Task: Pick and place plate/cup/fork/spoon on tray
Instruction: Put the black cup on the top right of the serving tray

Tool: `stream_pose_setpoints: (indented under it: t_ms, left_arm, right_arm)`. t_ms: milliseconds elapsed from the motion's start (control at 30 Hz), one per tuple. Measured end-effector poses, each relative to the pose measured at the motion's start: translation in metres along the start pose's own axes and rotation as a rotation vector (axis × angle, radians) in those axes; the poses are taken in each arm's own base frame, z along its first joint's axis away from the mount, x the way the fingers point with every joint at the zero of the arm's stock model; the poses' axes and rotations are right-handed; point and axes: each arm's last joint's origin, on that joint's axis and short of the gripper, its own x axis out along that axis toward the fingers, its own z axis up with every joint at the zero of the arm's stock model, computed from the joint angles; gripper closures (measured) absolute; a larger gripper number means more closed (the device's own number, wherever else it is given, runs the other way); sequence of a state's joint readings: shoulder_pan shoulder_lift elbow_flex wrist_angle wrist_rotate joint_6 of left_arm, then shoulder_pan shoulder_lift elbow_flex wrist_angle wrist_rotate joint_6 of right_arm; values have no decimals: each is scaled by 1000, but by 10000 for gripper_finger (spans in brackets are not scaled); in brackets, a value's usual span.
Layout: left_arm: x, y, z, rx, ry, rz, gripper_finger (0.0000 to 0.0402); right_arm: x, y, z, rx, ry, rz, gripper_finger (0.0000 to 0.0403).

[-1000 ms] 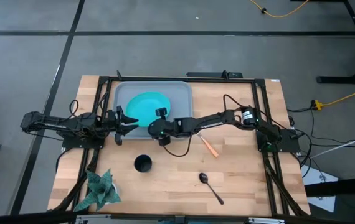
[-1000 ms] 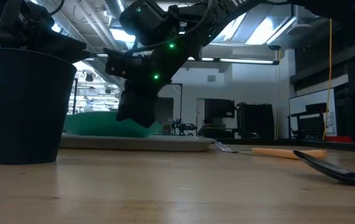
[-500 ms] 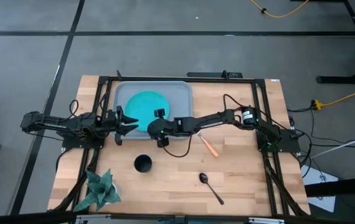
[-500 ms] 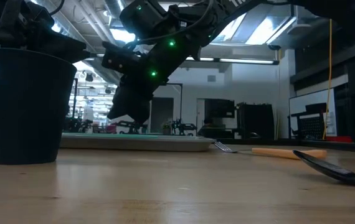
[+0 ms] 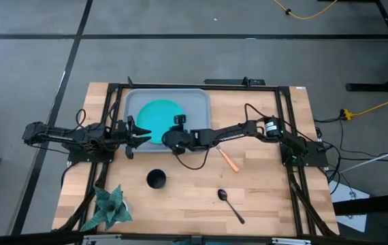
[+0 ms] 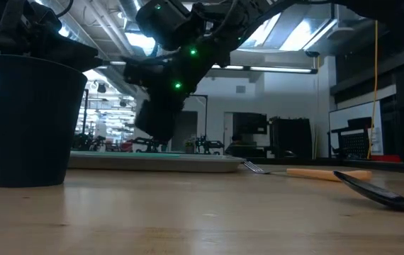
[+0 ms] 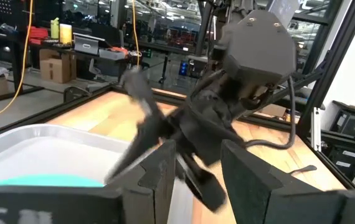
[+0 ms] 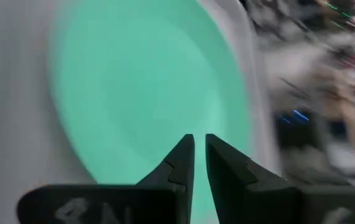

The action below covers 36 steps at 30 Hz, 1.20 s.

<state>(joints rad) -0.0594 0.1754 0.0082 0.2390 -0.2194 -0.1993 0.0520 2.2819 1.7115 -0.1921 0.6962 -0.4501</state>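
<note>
Right, near edge first: the spoon (image 5: pixel 230 204) and the cup (image 5: pixel 156 179) sit on bare wood well short of the tray (image 5: pixel 200 97), beside a small plant (image 5: pixel 106 207). The fork (image 5: pixel 229 159) lies nearer the tray, under the right arm's reach, so probably the easiest next pick. The plate (image 5: pixel 157 114) lies flat inside the tray, so that item looks placed. The right gripper (image 8: pixel 199 163) hovers at the tray's near rim, fingers almost pressed together and empty. The left gripper (image 7: pixel 197 186) waits at the tray's left side, spread.
</note>
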Motion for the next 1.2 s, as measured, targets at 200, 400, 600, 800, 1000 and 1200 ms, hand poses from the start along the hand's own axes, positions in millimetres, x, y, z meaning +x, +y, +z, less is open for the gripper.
stream_pose_setpoints:
  t_ms: [200, 400, 600, 800, 1000, 1200]
  left_arm:
    - [0, 0, -1, 2, 12, 2, 280]
    - [0, 0, -1, -2, 13, 3, 280]
    - [0, 0, -1, -4, 12, 2, 280]
    - [0, 0, 0, -6, 4, 1, 280]
    - [-2, -3, 17, -48, -178, -31, 280]
    - [-2, -2, 20, -49, -203, -6, 280]
  right_arm:
    - [-43, 0, -10, -131, 211, -42, 357]
    - [-93, -21, -44, -62, 525, 37, 357]
    - [-123, -30, -99, -61, 793, -85, 357]
    - [-180, -24, -168, -5, 888, -82, 357]
    - [-248, -37, -202, 269, 712, -74, 357]
    - [-281, -42, -234, 453, 387, -45, 357]
